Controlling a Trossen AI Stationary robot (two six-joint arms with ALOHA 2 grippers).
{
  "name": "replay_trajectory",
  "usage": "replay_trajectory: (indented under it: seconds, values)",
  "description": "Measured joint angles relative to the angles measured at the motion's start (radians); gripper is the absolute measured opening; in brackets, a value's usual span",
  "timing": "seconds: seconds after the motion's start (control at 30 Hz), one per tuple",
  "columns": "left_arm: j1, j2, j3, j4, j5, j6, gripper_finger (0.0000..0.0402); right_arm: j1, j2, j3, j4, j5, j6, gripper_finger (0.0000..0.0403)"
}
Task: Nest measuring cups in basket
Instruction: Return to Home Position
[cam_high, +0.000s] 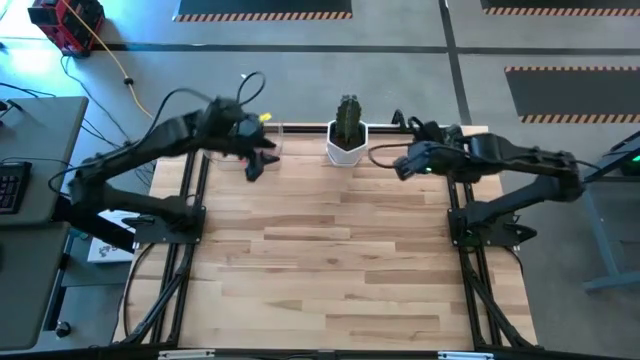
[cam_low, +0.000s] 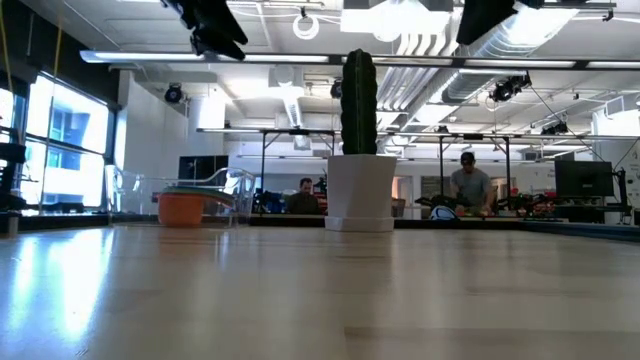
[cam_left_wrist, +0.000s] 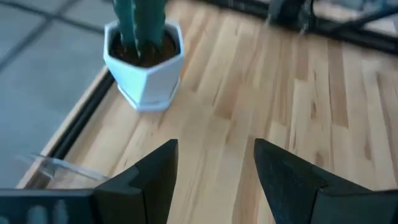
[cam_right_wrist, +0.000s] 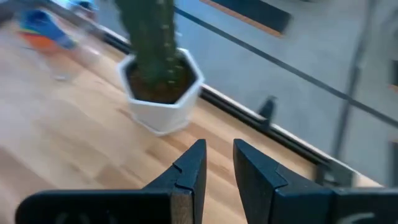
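While left tool (cam_left_wrist: 216, 150) gapes wide, right tool (cam_right_wrist: 219, 150) narrow, which way the measuring cups (cam_low: 182, 210) point is unclear.

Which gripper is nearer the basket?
Left. The left gripper hangs right by the basket; the right gripper is off past the cactus pot, on its other side.

Left arm (cam_high: 150, 150), right arm (cam_high: 520, 160): black, tubular, multi-jointed. Black cable (cam_high: 250, 82): looped, at left wrist. Green light (cam_high: 428, 168): on right wrist. Fingers (cam_left_wrist: 149, 180): dark, matte, wedge-shaped.
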Motion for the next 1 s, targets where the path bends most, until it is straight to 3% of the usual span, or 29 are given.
replay_trajectory:
  seconds: [0.23, 0.4, 0.57, 0.87, 1.0]
  values:
    - [-0.192, -0.237, -0.255, 0.137, -0.226, -0.169, 0.02, 0.06, -0.21, -0.277, 0.356, -0.066, -0.136, 0.0073]
    - [-0.336, -0.409, -0.412, 0.171, -0.275, -0.306, 0.02, 0.081, -0.336, -0.486, 0.625, -0.125, -0.25, 0.0073]
    - [-0.454, -0.574, -0.568, 0.262, -0.353, -0.416, 0.02, 0.084, -0.443, -0.688, 0.898, -0.254, -0.343, 0.0073]
    - [-0.556, -0.837, -0.813, 0.379, -0.516, -0.544, 0.02, 0.084, -0.596, -0.989, 1.247, -0.34, -0.345, 0.0073]
    - [-0.571, -0.929, -0.902, 0.438, -0.531, -0.559, 0.02, 0.084, -0.663, -1.11, 1.378, -0.372, -0.31, 0.0073]
